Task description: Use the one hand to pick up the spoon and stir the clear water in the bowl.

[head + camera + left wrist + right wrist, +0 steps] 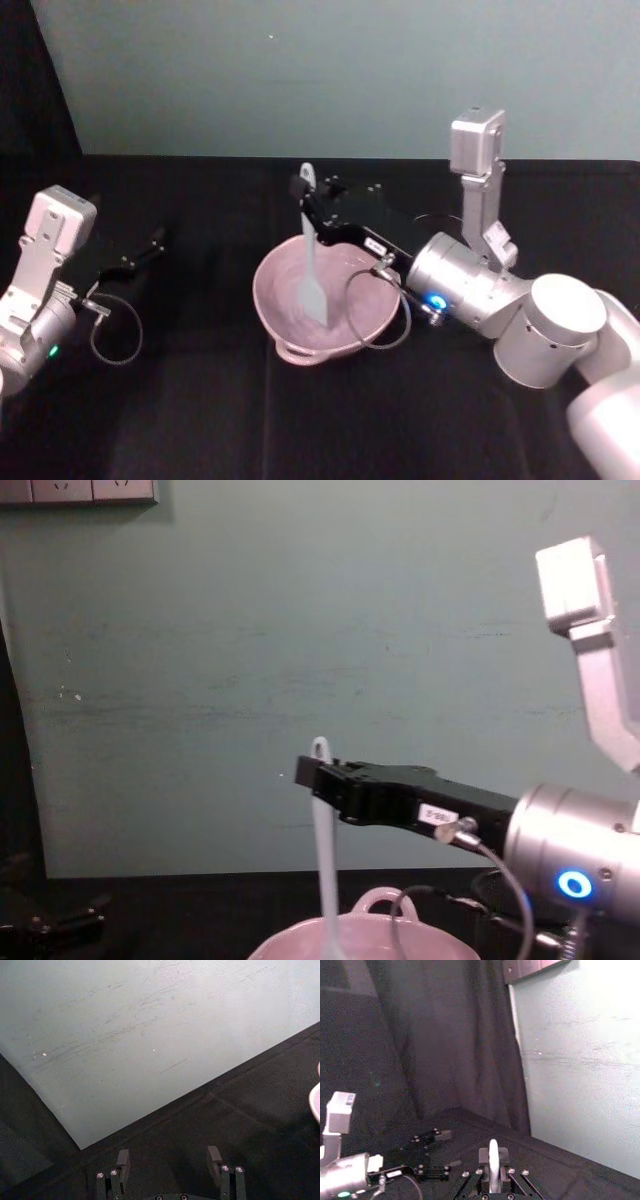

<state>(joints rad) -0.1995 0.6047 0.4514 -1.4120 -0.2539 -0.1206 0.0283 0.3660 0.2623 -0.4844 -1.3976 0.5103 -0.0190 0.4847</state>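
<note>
Black table (200,400), slim white spoon (310,255) upright

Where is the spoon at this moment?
In the head view the spoon stands upright at centre, held near its top by the right gripper, its head inside the bowl.

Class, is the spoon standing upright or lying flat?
Upright: the spoon hangs from the right pincer, head down in the bowl.

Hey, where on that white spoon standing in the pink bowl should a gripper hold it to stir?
High on the slim handle, just under the end hole, pinched from the right side. The spoon stands near upright, head in the bowl; the right gripper holds it there. Left gripper rests open.
</note>
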